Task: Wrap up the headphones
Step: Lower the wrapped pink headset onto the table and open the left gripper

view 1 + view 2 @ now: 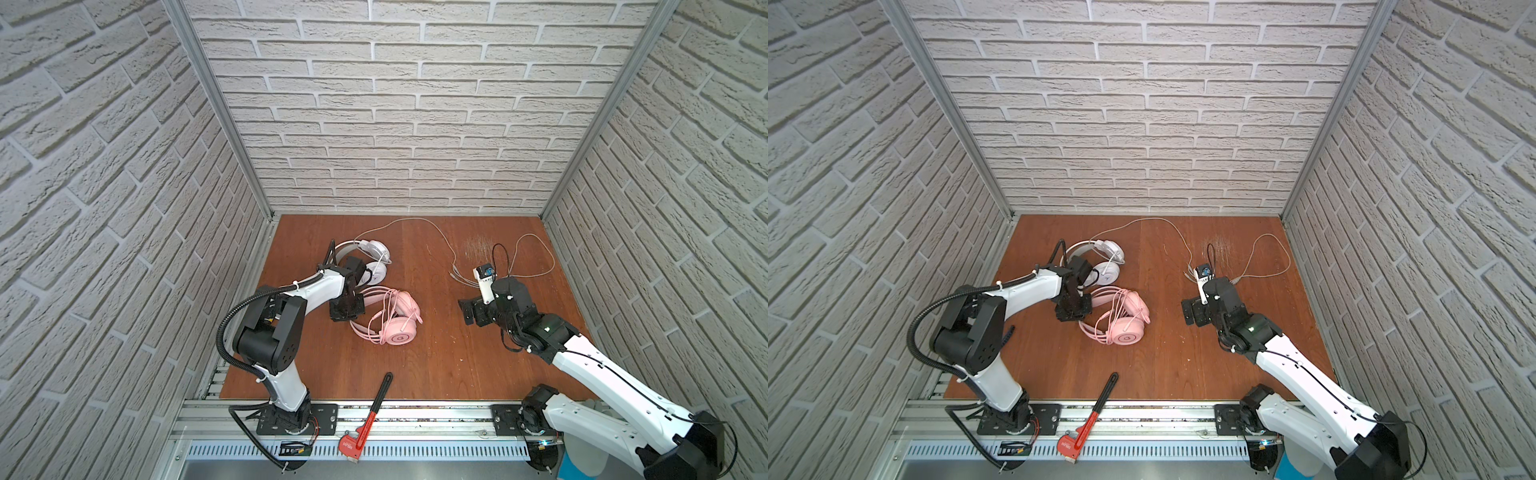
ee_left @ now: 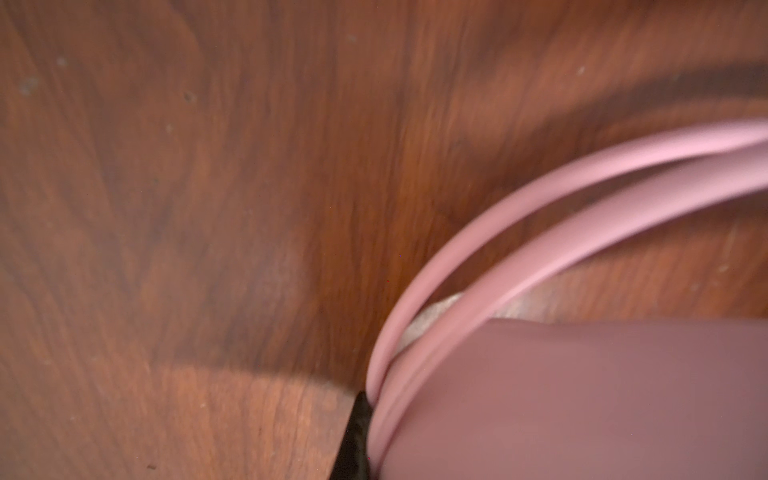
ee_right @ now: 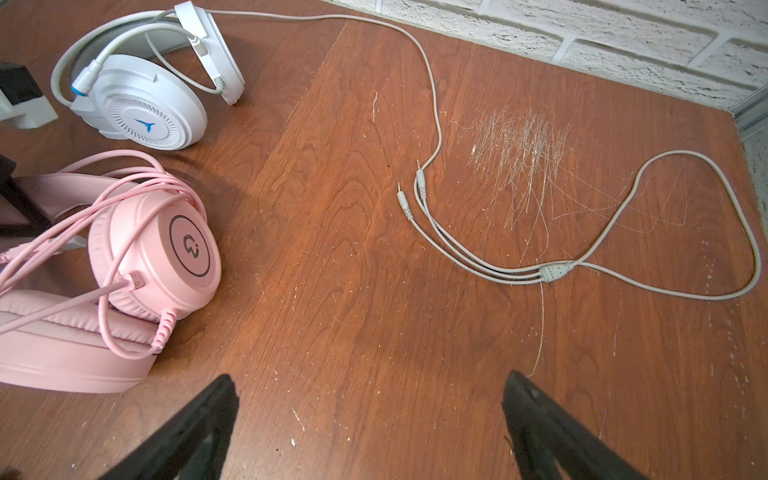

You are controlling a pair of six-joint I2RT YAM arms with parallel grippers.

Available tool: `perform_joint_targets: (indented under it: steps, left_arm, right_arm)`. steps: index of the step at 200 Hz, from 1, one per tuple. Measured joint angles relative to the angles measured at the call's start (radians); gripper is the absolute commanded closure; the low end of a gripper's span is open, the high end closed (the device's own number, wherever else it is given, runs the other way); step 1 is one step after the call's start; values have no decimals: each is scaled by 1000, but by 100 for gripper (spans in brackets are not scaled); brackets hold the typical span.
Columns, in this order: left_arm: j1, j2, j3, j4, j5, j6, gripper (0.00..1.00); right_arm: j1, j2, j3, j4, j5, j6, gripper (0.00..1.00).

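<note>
In both top views the pink over-ear headset is lying left of the middle of the reddish-brown wooden surface. The white over-ear headset is sitting just behind it, partly covered by the left arm. The left claw is pointing down beside the pink headband, its tips hidden under its own body. The right claw is hovering over bare wood, well apart from both headsets. The white headset's long grey cable is trailing off to the right, and a red-and-black pipe wrench is lying across the front edge.

In the left wrist view, blurred and very close, two rounded pink strands are curving over the wood above a broad pink band. Whether they are cable or headband rail is hard to make out. Only a sliver of one black fingertip is showing, cut off at the frame edge, right against the strands. The claw is closed tight, but whether it is pinching a strand I cannot tell.

In the right wrist view the right claw is standing wide apart with nothing between its fingers. Both headsets are running off the frame edge. The grey cable's two plugs are lying beside a patch of pale scratches.
</note>
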State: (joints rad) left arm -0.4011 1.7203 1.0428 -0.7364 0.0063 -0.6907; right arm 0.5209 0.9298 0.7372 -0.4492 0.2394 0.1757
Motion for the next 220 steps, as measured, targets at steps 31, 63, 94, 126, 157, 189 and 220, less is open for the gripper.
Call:
perform_joint_targets:
  steps: [31, 63, 94, 126, 157, 189, 220]
  left_arm:
    - [2, 1, 3, -9, -9, 5, 82]
    - [4, 2, 6, -20, -17, 7, 71]
    - [5, 2, 17, -23, -20, 6, 63]
    - [8, 2, 27, -26, -19, 5, 57]
    - [8, 2, 61, -29, -18, 1, 50]
    - [8, 2, 82, -43, -18, -2, 40]
    - [8, 2, 97, -72, -19, -6, 34]
  right_arm:
    - [0, 0, 0, 0, 0, 0, 0]
    - [0, 2, 0, 0, 0, -7, 0]
    - [0, 4, 0, 0, 0, -11, 0]
    - [0, 8, 0, 0, 0, -16, 0]
    - [0, 23, 1, -1, -1, -20, 0]
    - [0, 26, 6, -2, -4, -27, 0]
    - [0, 28, 11, -3, -10, -32, 0]
